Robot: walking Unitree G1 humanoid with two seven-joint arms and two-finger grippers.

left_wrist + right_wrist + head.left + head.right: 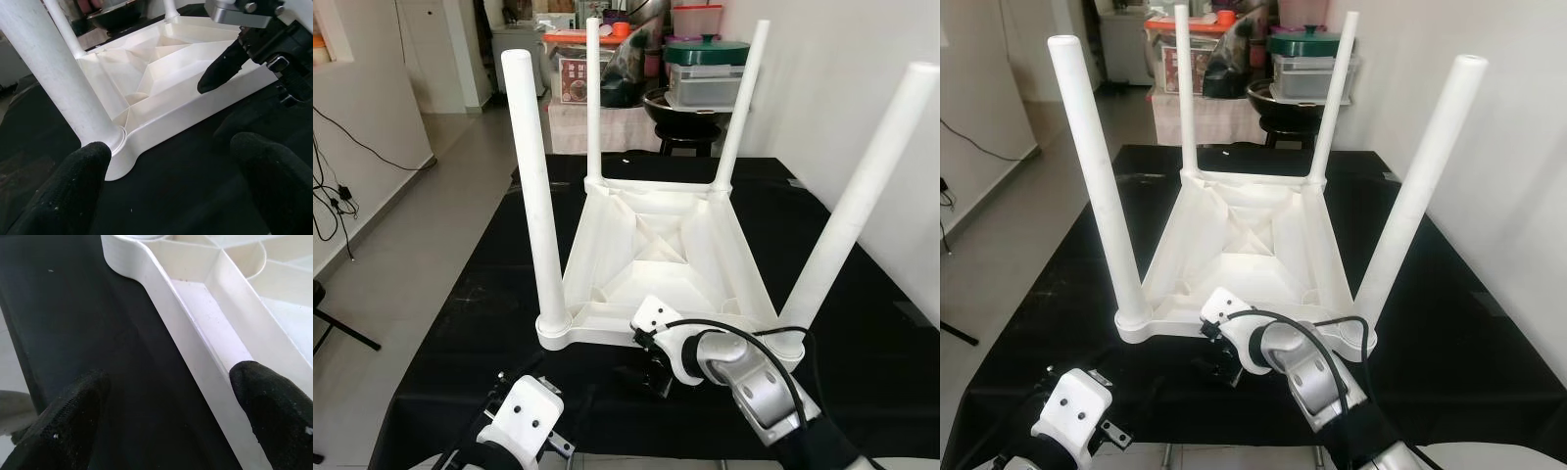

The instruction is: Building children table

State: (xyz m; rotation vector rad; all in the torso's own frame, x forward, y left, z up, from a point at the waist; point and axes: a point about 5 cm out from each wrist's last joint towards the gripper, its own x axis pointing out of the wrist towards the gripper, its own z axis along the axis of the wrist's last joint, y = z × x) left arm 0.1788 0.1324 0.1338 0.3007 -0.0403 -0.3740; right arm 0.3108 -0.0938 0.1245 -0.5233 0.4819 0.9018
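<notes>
The left gripper (161,181) hangs low over the black cloth (460,323), its fingers (68,191) spread wide with nothing between them. Just ahead of its left finger stands the near-left leg (533,186) in the corner socket of the upturned table (651,250); the table rim runs across in front of it, apart from both fingertips. If this arm pushes forward as it is, that finger would likely strike the base of the leg and shove the whole table across the cloth, since nothing pins it.

To its right, the right gripper (166,406) straddles the near rim of the table: one finger (73,421) outside over the cloth, the other finger (274,406) inside the tray-like underside. The jaws stand open around the rim wall and do not yet grip it; whether either pad touches the plastic I cannot tell. My guess is that a clamp on the rim comes next. The wall is thin, smooth and slanted, so a close made off-centre could slip up and off, or tip the table toward the robot.

Further right rises the near-right leg (862,196), leaning outward, with two far legs (593,98) behind. All four seem seated, but how firmly cannot be seen. A jolt at the rim could loosen a leg, and the tall legs make the table easy to rock. The right arm's cable (744,328) loops close to the rim and might snag on it.
</notes>
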